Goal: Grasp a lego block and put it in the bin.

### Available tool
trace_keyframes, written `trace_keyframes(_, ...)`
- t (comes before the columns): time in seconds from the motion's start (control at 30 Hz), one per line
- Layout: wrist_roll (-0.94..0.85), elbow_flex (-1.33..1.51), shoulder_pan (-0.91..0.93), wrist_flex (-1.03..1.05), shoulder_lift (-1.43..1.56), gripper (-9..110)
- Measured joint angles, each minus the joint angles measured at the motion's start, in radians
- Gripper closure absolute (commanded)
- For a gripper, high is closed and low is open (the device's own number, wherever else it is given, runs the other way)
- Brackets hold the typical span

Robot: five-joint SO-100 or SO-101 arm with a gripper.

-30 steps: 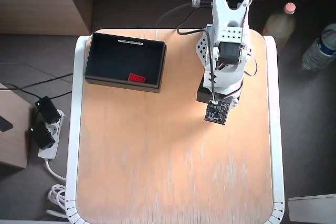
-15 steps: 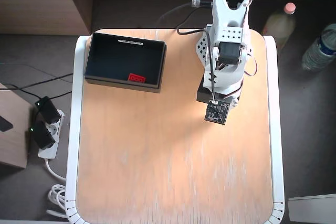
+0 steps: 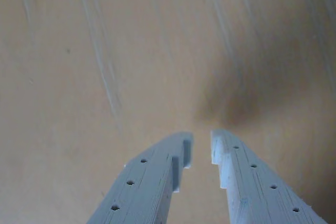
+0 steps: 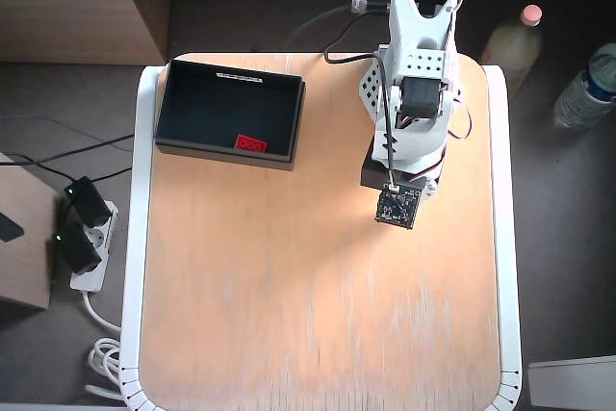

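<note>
While the arm point(image 4: 414, 93) sits folded at the top right of the table point(image 4: 318, 315) in the overhead view, I see the brick point(image 4: 250, 143) already lying inside the bin point(image 4: 229, 113), near its lower wall, right of centre. Bin is at the table's top left corner, white label strip along its upper rim, well apart from the arm.

Wrist view: gripper point(image 3: 201, 148) points down at bare wood, two pale fingers point(image 3: 152, 177) coming in from the bottom edge. Jaws nearly closed, only a narrow slit between the tips, nothing held. Dark blurry shadow on the wood just above and right of the tips.

From overhead I can't see the fingers themselves; the wrist camera board point(image 4: 397, 206) covers them. It hangs over the table just below the arm base.

Off the table: power strip point(image 4: 82, 238) with two plugs on the floor at left, two bottles point(image 4: 510, 45) at upper right.
</note>
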Motion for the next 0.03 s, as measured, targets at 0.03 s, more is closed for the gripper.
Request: trace_keyframes(0.03, 0.000, 0.000, 0.000, 0.000, 0.000, 101)
